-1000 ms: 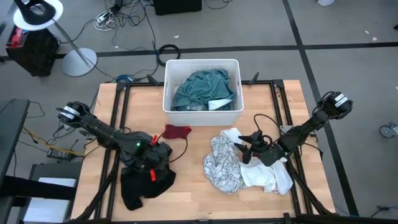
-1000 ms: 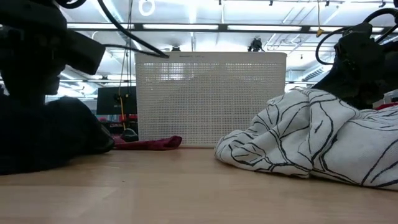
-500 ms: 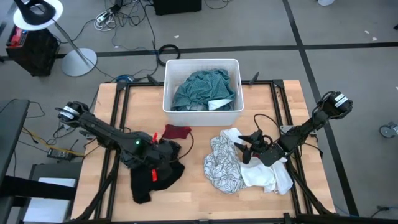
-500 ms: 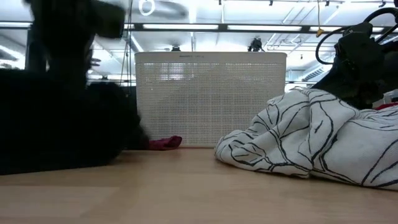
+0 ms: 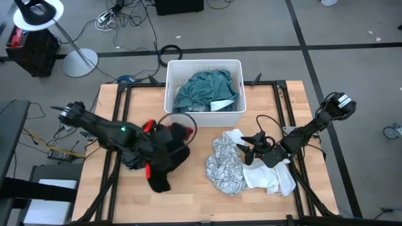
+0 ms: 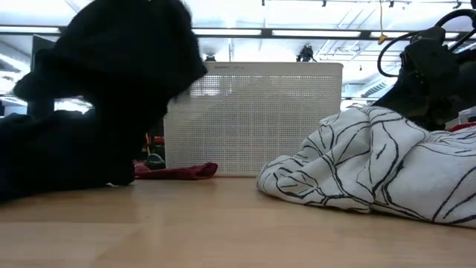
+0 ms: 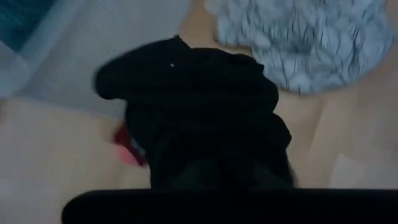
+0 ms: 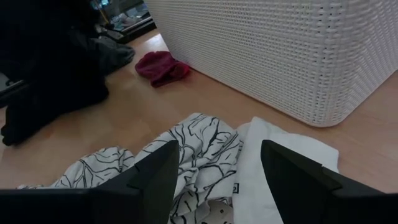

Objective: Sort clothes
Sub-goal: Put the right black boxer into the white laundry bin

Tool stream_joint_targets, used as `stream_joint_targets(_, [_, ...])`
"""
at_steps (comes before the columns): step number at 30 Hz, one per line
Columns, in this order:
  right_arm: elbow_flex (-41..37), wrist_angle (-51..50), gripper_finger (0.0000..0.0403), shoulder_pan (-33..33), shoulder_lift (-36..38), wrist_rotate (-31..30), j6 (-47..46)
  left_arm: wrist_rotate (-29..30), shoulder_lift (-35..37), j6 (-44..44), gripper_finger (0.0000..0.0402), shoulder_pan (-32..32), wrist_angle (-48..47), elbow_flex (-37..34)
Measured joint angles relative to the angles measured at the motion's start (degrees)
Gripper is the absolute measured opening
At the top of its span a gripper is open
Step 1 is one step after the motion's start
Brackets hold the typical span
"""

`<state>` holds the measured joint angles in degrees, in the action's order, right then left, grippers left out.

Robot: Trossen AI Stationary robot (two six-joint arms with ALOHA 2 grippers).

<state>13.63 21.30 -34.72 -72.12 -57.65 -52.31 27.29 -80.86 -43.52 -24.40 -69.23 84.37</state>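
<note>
Since the earlier frame the left hand [image 5: 164, 149] has dragged the black garment [image 5: 162, 164] across the desk [image 5: 195, 188] toward the bin [image 5: 204, 112] — the cloth that lay spread near the front left edge is now bunched and lifted just in front of the small red piece [image 5: 182, 131]. Left hand is clamped tight on the black garment; the fabric hangs from it and trails down to the wood, and in the low view it fills the left side as a dark mass [image 6: 104, 97]. Red piece [image 6: 177, 171] lies flat on the desk against the bin's front wall [image 6: 253, 119]. Teal shirt [image 5: 204, 90] sits inside the bin. Right hand [image 5: 250, 150] waits on the right half of the desk, fingers [image 8: 155, 177] spread wide and holding nothing — it hovers over the white cloth with black line pattern [image 5: 227, 164] and the plain white piece [image 5: 271, 177], which lie touching each other. Patterned cloth [image 6: 364, 167] is crumpled in a heap, well apart from the black garment.
</note>
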Motion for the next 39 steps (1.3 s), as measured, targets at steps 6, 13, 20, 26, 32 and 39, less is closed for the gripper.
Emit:
stream_joint_targets(6, [0.0,0.0,0.0228,0.0,0.0,0.0,0.0,10.0,0.0,5.4,0.0000,0.7,-5.7,10.0])
stream_joint_targets(13, [0.0,0.0,0.0228,0.1,0.0,0.0,0.0,13.9,0.0,16.7,0.0000,4.8,-3.5,18.7])
stream_joint_targets(20, [0.0,0.0,0.0228,0.1,0.0,0.0,0.0,14.2,0.0,30.3,0.0000,10.8,4.8,25.5])
stream_joint_targets(26, [0.0,0.0,0.0228,0.1,0.0,-0.1,0.3,10.2,0.0,40.7,0.0000,17.3,14.6,28.1])
stream_joint_targets(32, [0.0,0.0,0.0228,0.1,0.0,-0.2,0.4,4.3,-0.1,45.8,0.0000,25.5,20.1,28.1])
stream_joint_targets(39, [0.0,0.0,0.0228,0.1,0.0,-0.2,0.8,-4.3,-1.9,48.9,0.0000,34.7,24.5,27.8])
